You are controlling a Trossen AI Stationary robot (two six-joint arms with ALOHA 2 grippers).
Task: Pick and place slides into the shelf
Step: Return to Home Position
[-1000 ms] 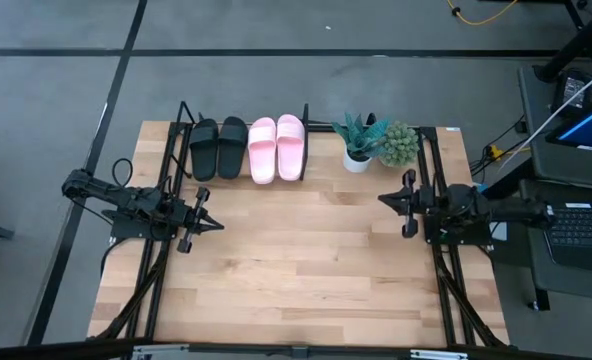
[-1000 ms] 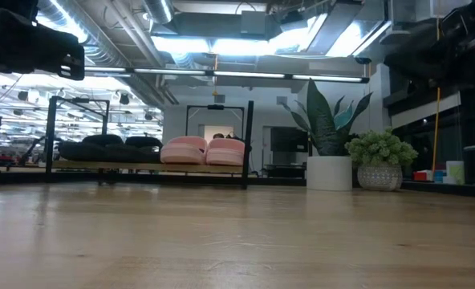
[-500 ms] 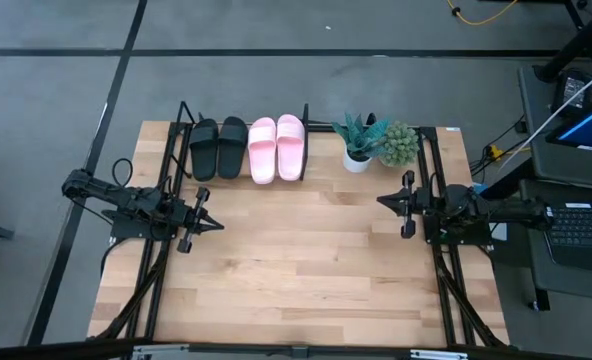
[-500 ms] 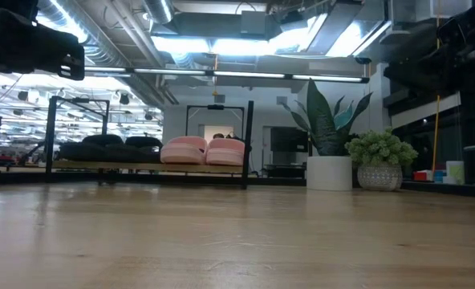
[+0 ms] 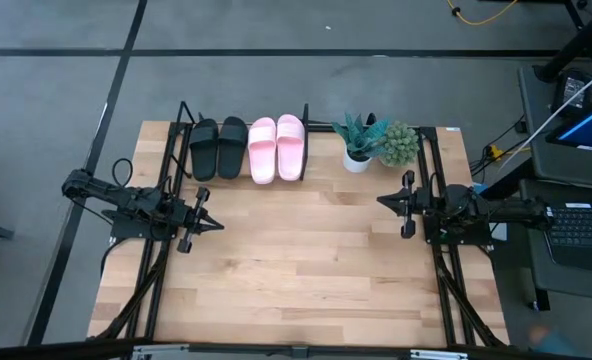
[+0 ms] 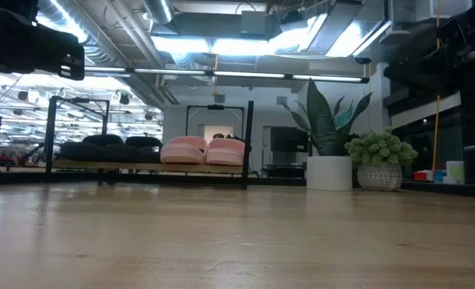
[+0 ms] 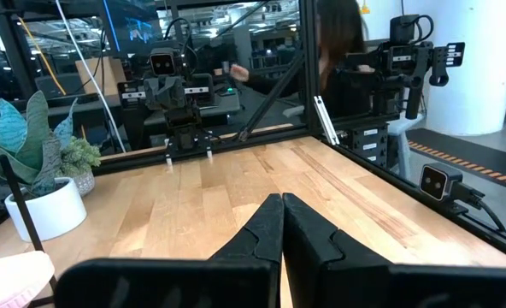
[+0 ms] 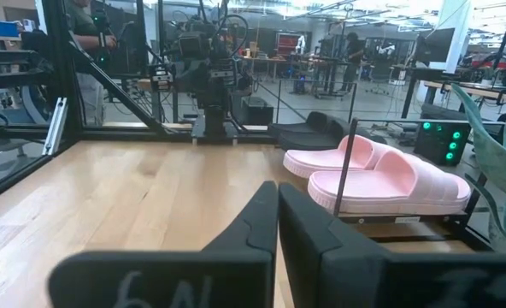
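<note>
- Left end effector (image 5: 216, 225) is sitting pinched closed, gripping nothing, at the middle left of the high view, above the surface (image 5: 296, 265).
- Right end effector (image 5: 381, 200) is also sitting closed and empty at the middle right, pointing inward.
- Black slides (image 5: 218, 147) and pink slides (image 5: 277, 147) are lying side by side in the shelf (image 6: 248, 140) at the upper centre, black pair on the left.
- Two potted plants (image 5: 374, 142) are standing just right of the shelf.
</note>
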